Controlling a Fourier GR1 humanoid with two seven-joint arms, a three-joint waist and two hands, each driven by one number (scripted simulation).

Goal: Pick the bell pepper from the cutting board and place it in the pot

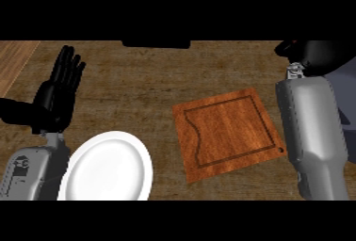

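Observation:
The wooden cutting board (230, 134) lies right of centre with nothing on it. No bell pepper shows anywhere in view. My right forearm (313, 136) runs up the right side, and its black right hand (316, 52) sits at the far right corner of the counter, beyond the board. The right hand appears only as a dark mass. A grey-blue rounded surface (345, 82), perhaps the pot, peeks out at the right edge behind that arm. My left hand (59, 92) rests open at the left, fingers up.
A white plate (108, 167) lies at the lower left beside the left forearm. A dark flat object (156, 44) sits at the counter's far edge. A lighter wooden strip (14, 61) shows at the upper left.

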